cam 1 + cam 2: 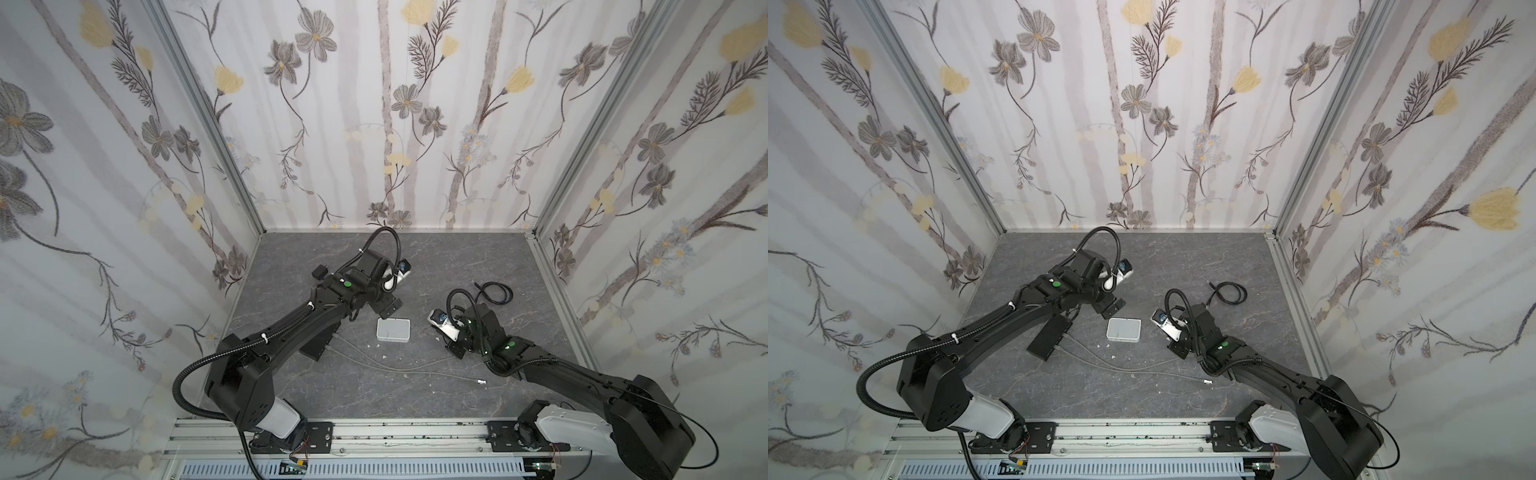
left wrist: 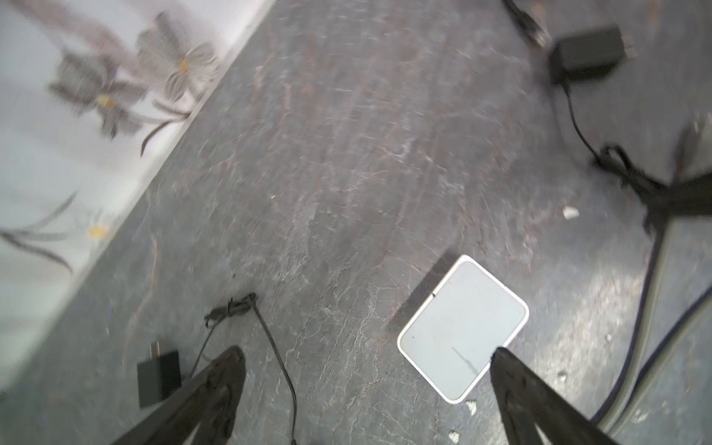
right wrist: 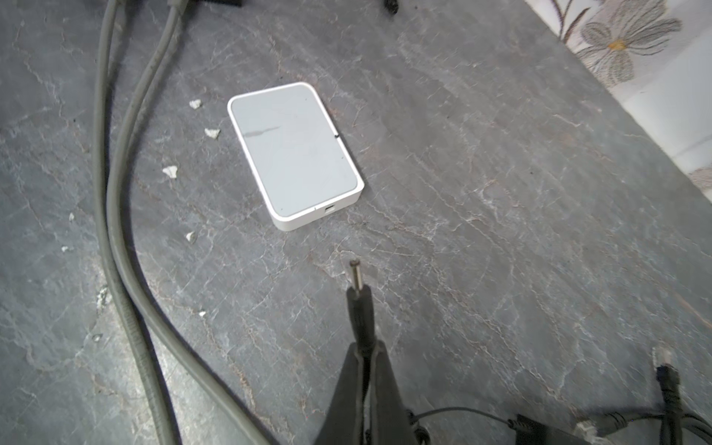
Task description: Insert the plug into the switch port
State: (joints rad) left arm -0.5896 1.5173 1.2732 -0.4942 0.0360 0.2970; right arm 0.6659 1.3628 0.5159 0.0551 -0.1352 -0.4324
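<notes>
The switch (image 1: pixel 392 330) (image 1: pixel 1123 329) is a flat white box with a grey top, lying mid-table between the arms. A small port (image 3: pixel 329 209) shows in its short side, facing my right gripper. My right gripper (image 3: pixel 364 352) (image 1: pixel 451 347) is shut on a black barrel plug (image 3: pixel 358 304). The plug's metal tip points at that side of the switch (image 3: pixel 294 154), a short gap away. My left gripper (image 2: pixel 366 358) (image 1: pixel 388 307) hovers open and empty just behind the switch (image 2: pixel 462 327), one fingertip (image 2: pixel 508 370) over its edge.
Two grey cables (image 1: pixel 395 365) (image 3: pixel 115 192) run across the table in front of the switch. A black box (image 1: pixel 1048 336) lies under the left arm. A coiled black cable (image 1: pixel 494 293) sits at the back right, a black adapter (image 2: pixel 585 50) near it. White crumbs (image 3: pixel 212 133) dot the table.
</notes>
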